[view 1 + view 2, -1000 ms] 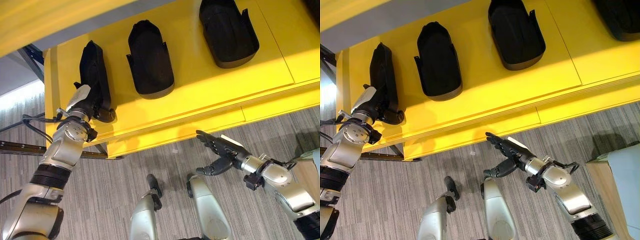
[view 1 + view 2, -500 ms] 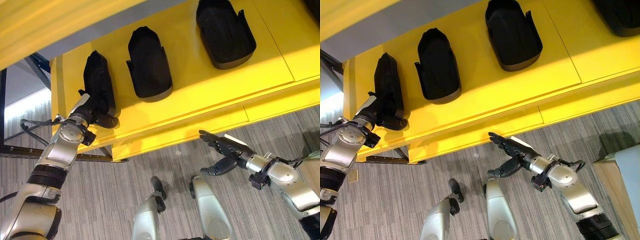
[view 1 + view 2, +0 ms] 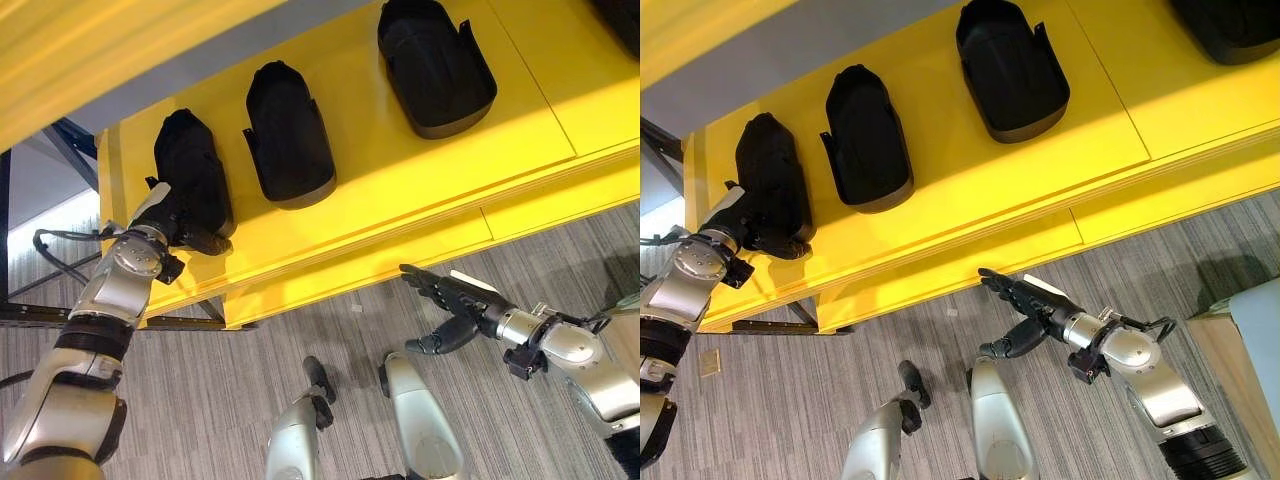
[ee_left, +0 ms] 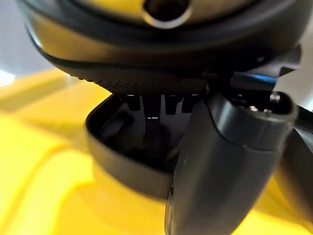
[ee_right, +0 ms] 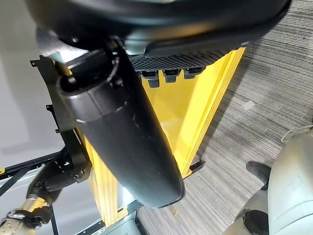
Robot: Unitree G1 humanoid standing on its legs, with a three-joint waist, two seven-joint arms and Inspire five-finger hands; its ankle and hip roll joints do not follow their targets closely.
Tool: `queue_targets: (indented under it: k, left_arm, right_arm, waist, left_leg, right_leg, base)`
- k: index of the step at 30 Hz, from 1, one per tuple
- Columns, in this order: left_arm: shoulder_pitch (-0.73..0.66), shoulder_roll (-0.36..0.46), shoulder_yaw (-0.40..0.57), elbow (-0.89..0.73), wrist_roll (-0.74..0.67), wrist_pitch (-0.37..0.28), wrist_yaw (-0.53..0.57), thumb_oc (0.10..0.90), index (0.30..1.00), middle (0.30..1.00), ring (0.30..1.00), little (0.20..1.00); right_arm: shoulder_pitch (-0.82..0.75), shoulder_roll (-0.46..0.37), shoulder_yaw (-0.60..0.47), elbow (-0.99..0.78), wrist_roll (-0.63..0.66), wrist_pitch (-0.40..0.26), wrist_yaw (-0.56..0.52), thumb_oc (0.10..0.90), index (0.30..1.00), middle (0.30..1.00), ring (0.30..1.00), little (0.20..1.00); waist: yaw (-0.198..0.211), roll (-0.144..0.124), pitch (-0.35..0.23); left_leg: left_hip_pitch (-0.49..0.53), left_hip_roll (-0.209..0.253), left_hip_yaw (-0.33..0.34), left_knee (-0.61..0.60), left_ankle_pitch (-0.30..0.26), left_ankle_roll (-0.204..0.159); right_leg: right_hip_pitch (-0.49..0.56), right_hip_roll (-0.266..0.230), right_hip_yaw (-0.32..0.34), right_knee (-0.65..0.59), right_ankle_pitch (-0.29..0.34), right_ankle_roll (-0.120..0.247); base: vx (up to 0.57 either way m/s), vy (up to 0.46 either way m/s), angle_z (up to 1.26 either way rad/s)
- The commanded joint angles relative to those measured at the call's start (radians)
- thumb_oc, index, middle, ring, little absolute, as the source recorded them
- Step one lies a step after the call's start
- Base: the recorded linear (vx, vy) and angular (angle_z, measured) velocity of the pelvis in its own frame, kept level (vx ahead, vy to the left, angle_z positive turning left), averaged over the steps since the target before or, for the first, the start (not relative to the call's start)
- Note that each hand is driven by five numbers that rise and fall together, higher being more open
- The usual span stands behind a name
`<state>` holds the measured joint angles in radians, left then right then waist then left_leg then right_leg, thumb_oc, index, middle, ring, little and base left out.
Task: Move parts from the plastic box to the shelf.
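Yellow shelf (image 3: pixel 400 190) spans the upper part of the head views, grey striped floor (image 3: pixel 200 400) below its front edge. Four black parts lie in a row on it, well apart from each other.

Far left: my left hand (image 3: pixel 170 215) reaches up over the shelf's front edge, arm angled up from lower left, wrist bent. Its fingers go inside the open end of the leftmost part (image 3: pixel 190 180) and the thumb curls round the rim from outside, but my hand is open, not gripping that part as it rests on the shelf close to the left end. Left wrist view shows the same: fingers inside the shell (image 4: pixel 122 147), thumb over the wall.

Middle part (image 3: pixel 288 135) sits just right of it with a yellow gap between. Third part (image 3: pixel 433 65) lies further right and deeper.

Right: my right hand (image 3: pixel 1025 305) hangs below the shelf's front edge over the floor, fingers loosely spread, holding nothing. Bare yellow surface stretches right of the third part, up to the fourth at the edge of view.
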<state>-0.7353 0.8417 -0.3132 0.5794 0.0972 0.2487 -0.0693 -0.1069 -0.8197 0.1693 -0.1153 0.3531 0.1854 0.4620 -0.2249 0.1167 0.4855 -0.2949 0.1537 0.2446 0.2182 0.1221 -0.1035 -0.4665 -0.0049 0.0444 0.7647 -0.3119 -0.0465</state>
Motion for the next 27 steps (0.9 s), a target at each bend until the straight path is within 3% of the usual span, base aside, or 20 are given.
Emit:
queue_targets:
  k: [1, 2, 4, 27]
  left_arm:
    - [0.003, 0.020, -0.016, 0.061, 0.152, 0.058, 0.055, 0.900, 1.000, 1.000, 1.000, 1.000]
    - [-0.023, 0.026, -0.042, 0.026, 0.169, 0.112, 0.070, 0.900, 1.000, 1.000, 1.000, 1.000]
    - [-0.032, 0.012, -0.039, 0.024, 0.170, 0.143, 0.124, 0.900, 1.000, 1.000, 1.000, 1.000]
    - [-0.052, 0.009, -0.032, 0.007, 0.287, 0.258, 0.245, 0.900, 1.000, 1.000, 1.000, 1.000]
  right_arm:
    - [-0.045, 0.040, -0.031, -0.127, 0.028, -0.050, 0.026, 0.900, 1.000, 1.000, 1.000, 1.000]
    - [-0.055, 0.040, -0.029, -0.120, 0.040, -0.050, 0.019, 0.900, 1.000, 1.000, 1.000, 1.000]
    - [-0.055, 0.048, -0.028, -0.127, 0.039, -0.046, 0.019, 0.900, 1.000, 1.000, 1.000, 1.000]
    - [-0.069, 0.086, -0.001, -0.125, 0.058, -0.052, -0.020, 0.900, 1.000, 1.000, 1.000, 1.000]
  waist:
    - [-0.052, -0.053, -0.059]
    - [-0.050, -0.057, -0.057]
    - [-0.050, -0.064, -0.058]
    - [-0.030, -0.101, -0.048]
  left_leg:
    - [0.025, 0.008, -0.034, 0.083, -0.095, 0.025]
    - [0.023, 0.007, -0.038, 0.086, -0.103, 0.026]
    - [0.023, 0.008, -0.038, 0.085, -0.107, 0.028]
    - [0.001, 0.012, -0.051, 0.102, -0.128, 0.038]
  right_leg:
    - [0.038, -0.074, -0.076, -0.074, 0.014, 0.033]
    - [0.037, -0.074, -0.078, -0.071, 0.013, 0.034]
    - [0.037, -0.073, -0.077, -0.073, 0.014, 0.034]
    - [0.036, -0.063, -0.085, -0.077, 0.026, 0.037]
  base:
    - [0.00, -0.033, -0.02]
    - [-0.01, -0.044, -0.01]
    - [0.00, -0.027, 0.01]
    - [-0.01, -0.013, 0.00]
